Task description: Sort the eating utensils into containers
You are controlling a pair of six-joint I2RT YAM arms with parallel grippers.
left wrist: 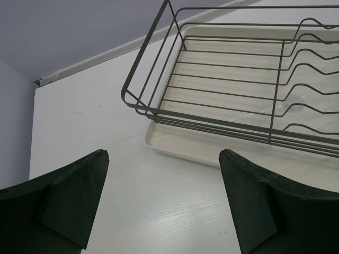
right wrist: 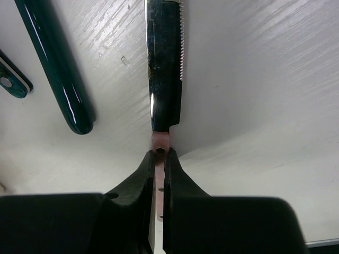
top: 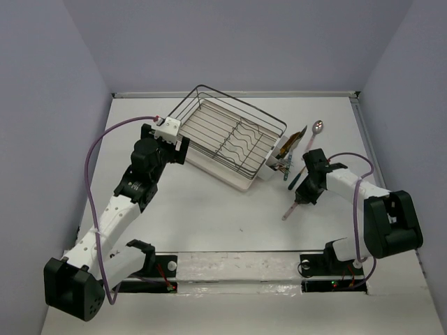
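My right gripper is shut on the pink handle of a knife. Its dark serrated blade points away from the fingers, low over the white table. In the top view this gripper is right of the dish rack and the knife sticks out toward the near left. A dark green handled utensil lies just left of the knife and also shows in the top view. The white cutlery holder on the rack's right end holds gold and teal handled utensils. A spoon lies farther back. My left gripper is open and empty.
The black wire dish rack sits on a cream tray in the middle of the table. My left gripper hovers by the rack's left corner. A second teal piece shows at the left edge of the right wrist view.
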